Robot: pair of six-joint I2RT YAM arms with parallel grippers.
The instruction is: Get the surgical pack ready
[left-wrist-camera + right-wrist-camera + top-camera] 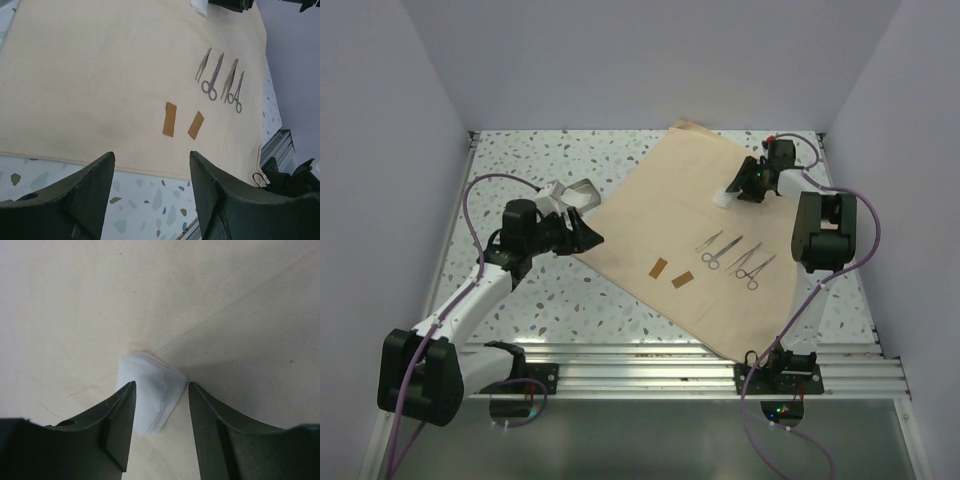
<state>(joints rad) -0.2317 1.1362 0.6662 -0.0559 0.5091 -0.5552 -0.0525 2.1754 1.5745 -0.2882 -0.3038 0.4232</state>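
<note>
Gauze pad [145,375] is laid on the surgical pack [225,300]; right tool [161,385] and left tool [151,155] are held wide; gripping the pad seems needed.

Jaws gape on left arm [470,300] and right arm [825,232].

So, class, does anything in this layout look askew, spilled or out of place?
Nothing is spilled or damaged. The tan cloth lies cornerwise to the table, its near corner reaching the rail, which may be deliberate for wrapping. The white gauze pad looks rumpled, sitting between the right gripper's open fingers.
</note>
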